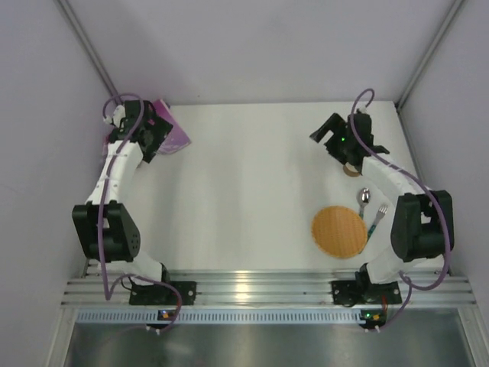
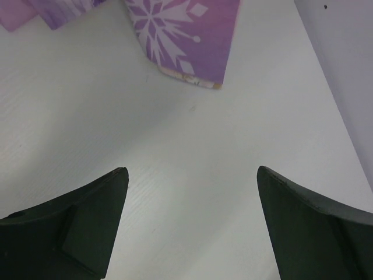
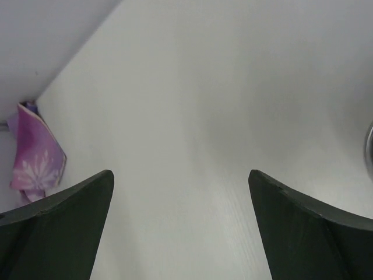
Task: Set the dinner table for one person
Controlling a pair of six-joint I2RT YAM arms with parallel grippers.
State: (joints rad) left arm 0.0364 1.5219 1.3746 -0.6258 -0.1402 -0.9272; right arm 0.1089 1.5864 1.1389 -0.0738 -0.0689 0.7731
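Observation:
The white dinner table (image 1: 244, 176) carries an orange round plate (image 1: 338, 231) at the near right, with a spoon (image 1: 364, 197) and a green-handled fork (image 1: 376, 219) just right of it. A purple snowflake placemat (image 1: 173, 130) lies crumpled in the far left corner. My left gripper (image 1: 158, 144) is open and empty right beside it; in the left wrist view (image 2: 191, 170) the placemat (image 2: 186, 35) lies just ahead of the fingers. My right gripper (image 1: 321, 136) is open and empty over the far right of the table, also in the right wrist view (image 3: 179, 172).
A small tan round object (image 1: 351, 170) sits partly hidden under the right arm, beyond the spoon. Grey walls close the table on the left, right and far sides. A silver rail (image 1: 252, 287) runs along the near edge by the arm bases.

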